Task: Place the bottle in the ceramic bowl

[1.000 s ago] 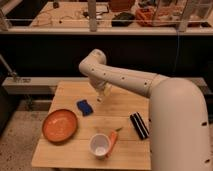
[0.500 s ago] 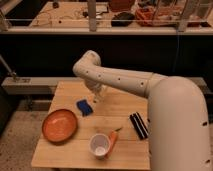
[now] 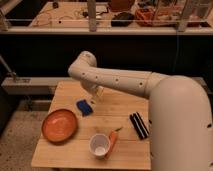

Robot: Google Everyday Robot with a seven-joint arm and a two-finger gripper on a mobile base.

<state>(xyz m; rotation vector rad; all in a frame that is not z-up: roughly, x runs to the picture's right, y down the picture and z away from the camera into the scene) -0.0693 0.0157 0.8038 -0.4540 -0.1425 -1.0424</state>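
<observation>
One: Several things seem to share one surface. What is it, and what sort of room is this?

Two: It is a light wooden table (image 3: 125, 107) with visible plank grain, seen from above and in front. A pale ledge (image 3: 30, 82) runs behind its far left edge, with a dark wall beyond. Higher up, a metal railing (image 3: 92, 15) fronts a raised, brightly lit level crowded with clutter too blurred to name. The floor (image 3: 15, 140) left of the table is speckled grey.

One: What lies on the table?

Two: The ceramic bowl (image 3: 59, 125), wide, shallow and orange, sits near the front left corner. A blue block (image 3: 84, 106) lies just beyond it, toward the middle. A white cup (image 3: 99, 145) stands upright near the front edge, with an orange carrot-like item (image 3: 113, 140) touching its right side. A black ridged object (image 3: 139, 125) lies further right.

One: And the robot?

Two: Its thick white arm (image 3: 165, 100) fills the right side, reaches left over the table to a bent joint, then drops. The gripper (image 3: 94, 94) hangs at its end, over the middle of the table, just beside the blue block.

One: Does it have the bottle?

Two: No bottle shows; the small pale shape is part of the gripper itself, well apart from the bowl. Whether the gripper is clamped on the bottle or loose, I cannot tell.
</observation>
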